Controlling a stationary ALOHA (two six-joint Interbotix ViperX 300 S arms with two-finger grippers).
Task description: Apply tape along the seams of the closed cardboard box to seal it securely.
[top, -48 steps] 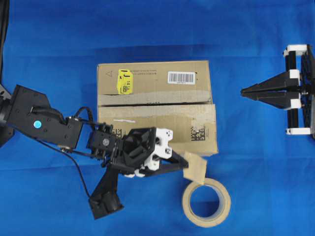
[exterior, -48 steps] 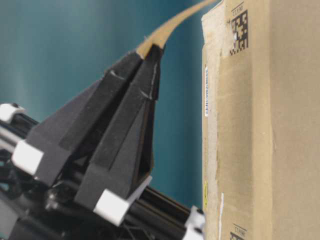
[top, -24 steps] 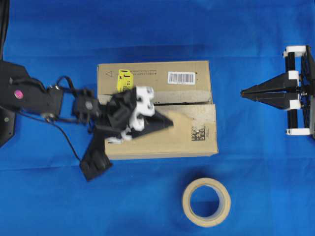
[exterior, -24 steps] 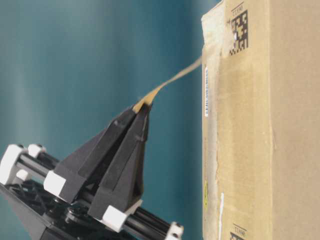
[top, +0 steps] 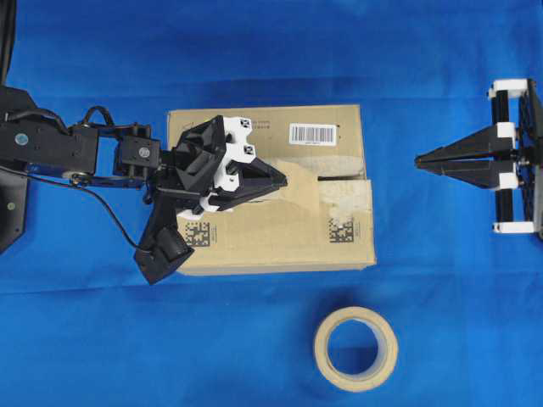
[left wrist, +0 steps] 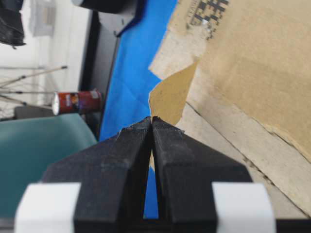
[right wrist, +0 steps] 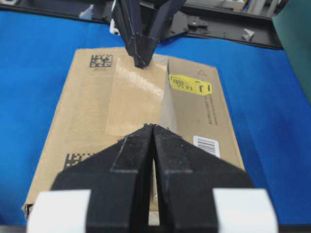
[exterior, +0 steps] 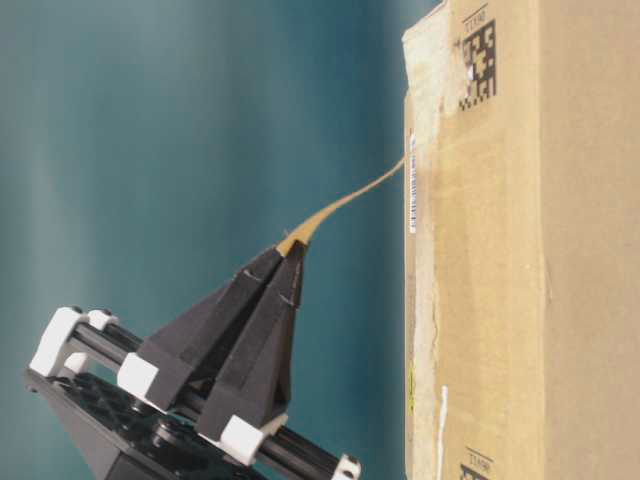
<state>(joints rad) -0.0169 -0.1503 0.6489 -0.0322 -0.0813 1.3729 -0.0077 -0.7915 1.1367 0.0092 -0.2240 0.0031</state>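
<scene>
On the left of the overhead view, the left tool (top: 282, 180) reaches over the cardboard box (top: 339, 246), its two black fingers pressed together on one end of the tape (top: 304, 188), a tan-brown strip. From the table-level view the strip (exterior: 345, 205) rises from the closed fingertips in a shallow curve and its far end meets the top face of the box (exterior: 500, 300); the tool itself (exterior: 292, 245) stands off the cardboard. The left wrist view shows the same pinch close up, the tape (left wrist: 170, 94) standing out of the shut fingertips (left wrist: 151, 119) above the pale residue band. The box sits in the middle of the blue tabletop (top: 424, 68), its top flaps closed, with a white barcode label (top: 313, 133) on the far flap and black matrix codes (top: 341, 229) on the near flap. The seams (top: 339, 179) run lengthwise between the two flaps, and the tape lies over the middle stretch of that gap. Nearer the camera, well apart from the box, a beige tape roll (top: 355, 348) lies flat on the tabletop. At the right edge the right tool (top: 418, 158) hangs clear of the box, its fingers closed on nothing and pointing toward the box's end.
</scene>
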